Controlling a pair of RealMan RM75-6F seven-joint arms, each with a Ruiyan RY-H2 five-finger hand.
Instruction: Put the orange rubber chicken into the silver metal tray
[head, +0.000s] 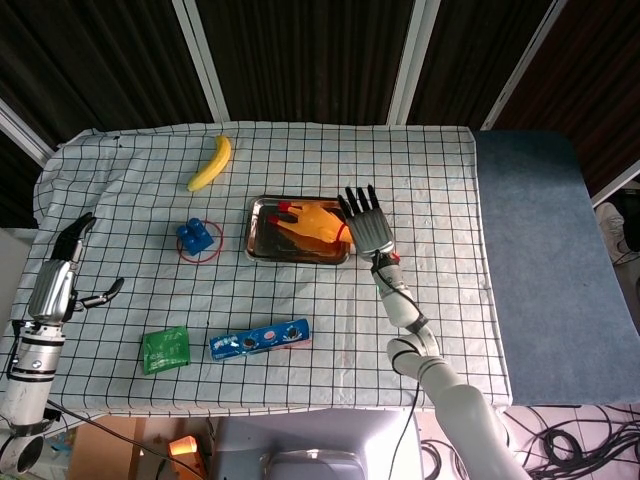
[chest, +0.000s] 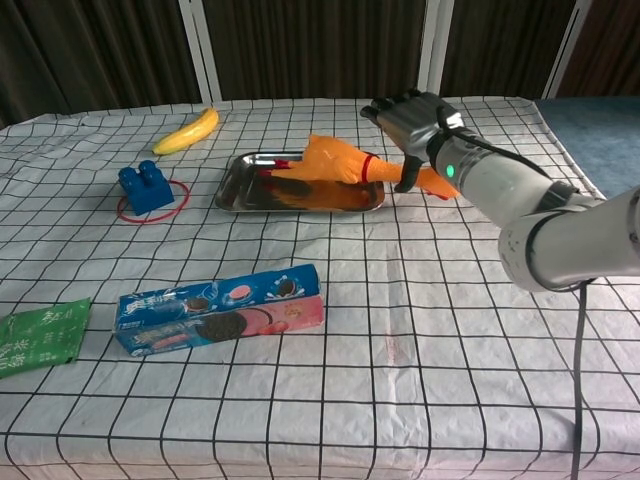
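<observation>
One table (head: 440, 200), draped in a white cloth ruled with a black grid, carries everything here. Two robot arms reach over it. The right arm (chest: 540, 215) comes in from the near right corner, and the right hand (head: 368, 222) sits at the right end of the tray with its fingers (head: 357, 198) fanned apart; in the chest view the palm rests against the neck end of the chicken, and I cannot tell whether it actually grips it. The left hand (head: 62, 280) hovers over the cloth just inside the left edge of the table, holding nothing, thumb stuck out to the side and the other fingers straight.

One silver metal tray (chest: 240, 180) lies near the middle of the cloth. One orange rubber chicken (chest: 335, 165) lies in it, body over the tray floor, red feet toward the left, its head end poking out past the right rim.

One blue cookie package (head: 260, 340), lying flat, sits toward the near edge. One green packet (head: 165, 350) lies just left of it. One yellow banana (head: 210, 163) rests at the far left. One red ring (head: 221, 233) lies left of the tray, with one blue toy brick (head: 197, 236) standing inside it.
</observation>
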